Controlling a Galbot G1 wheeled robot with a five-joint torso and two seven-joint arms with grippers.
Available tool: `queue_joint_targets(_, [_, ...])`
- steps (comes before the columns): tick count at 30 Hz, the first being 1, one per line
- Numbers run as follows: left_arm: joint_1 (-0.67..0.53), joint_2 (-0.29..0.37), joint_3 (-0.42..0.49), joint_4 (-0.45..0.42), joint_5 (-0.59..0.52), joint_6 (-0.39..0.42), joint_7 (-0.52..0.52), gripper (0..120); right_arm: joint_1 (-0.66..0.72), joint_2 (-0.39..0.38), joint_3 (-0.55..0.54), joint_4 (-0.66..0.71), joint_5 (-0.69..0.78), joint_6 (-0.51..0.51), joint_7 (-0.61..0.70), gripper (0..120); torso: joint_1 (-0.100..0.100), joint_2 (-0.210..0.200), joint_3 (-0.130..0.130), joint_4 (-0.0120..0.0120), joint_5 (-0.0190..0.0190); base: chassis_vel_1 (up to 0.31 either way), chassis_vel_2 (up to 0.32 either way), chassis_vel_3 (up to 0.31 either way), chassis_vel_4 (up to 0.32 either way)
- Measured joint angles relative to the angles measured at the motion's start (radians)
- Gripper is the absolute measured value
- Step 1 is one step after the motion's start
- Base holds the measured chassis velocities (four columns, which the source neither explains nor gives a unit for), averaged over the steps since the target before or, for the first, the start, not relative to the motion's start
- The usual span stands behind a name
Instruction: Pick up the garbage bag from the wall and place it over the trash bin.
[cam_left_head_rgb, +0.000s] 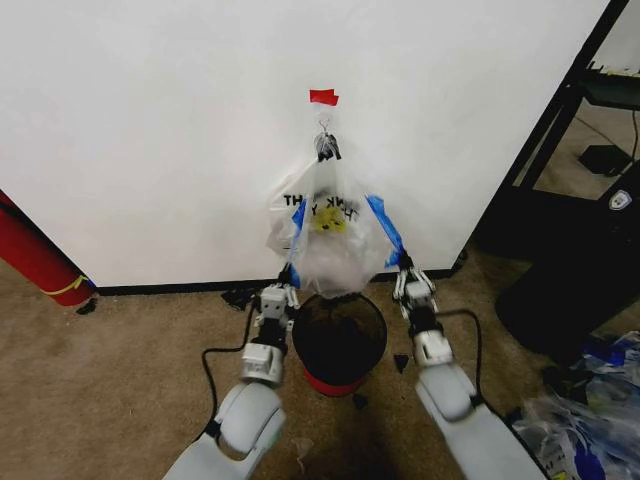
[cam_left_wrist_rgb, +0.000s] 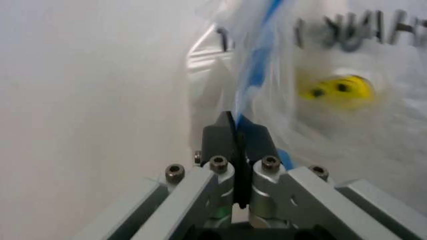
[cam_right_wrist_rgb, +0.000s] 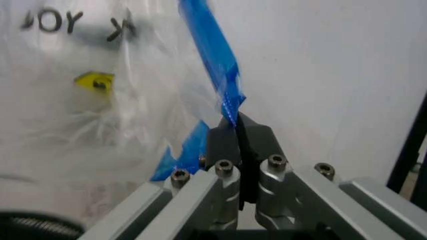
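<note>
White wall and brown carpet frame the work. Both sets of jaws are pressed together on blue strips at the lower corners of the garbage bag (cam_left_head_rgb: 330, 235): the left gripper (cam_left_head_rgb: 281, 294) pinches one side, the right gripper (cam_left_head_rgb: 408, 279) the other, each strip running up out of the closed pads in the wrist views. The bag hangs from a hook (cam_left_head_rgb: 325, 127) under a patch of red tape (cam_left_head_rgb: 323, 97), so the grasp looks done but unhooking and spreading over the bin remain. The trash bin (cam_left_head_rgb: 339, 340) stands directly below, between the two arms, its rim just under the bag's bottom. A red cylinder (cam_left_head_rgb: 35, 256) leans at the left; black furniture (cam_left_head_rgb: 560, 240) and loose bags (cam_left_head_rgb: 585, 420) crowd the right, apart from the bin.
</note>
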Motion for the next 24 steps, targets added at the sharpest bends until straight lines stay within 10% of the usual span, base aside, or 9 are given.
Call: queue_joint_targets(24, [0.175,0.002,-0.045,-0.299,0.015,-0.068,0.002,0,-0.264,0.007,0.090,0.324,-0.030,0.188,-0.100,0,0.000,0.000,0.000,0.0001,-0.0001,0.000,0.000,0.000,0.000])
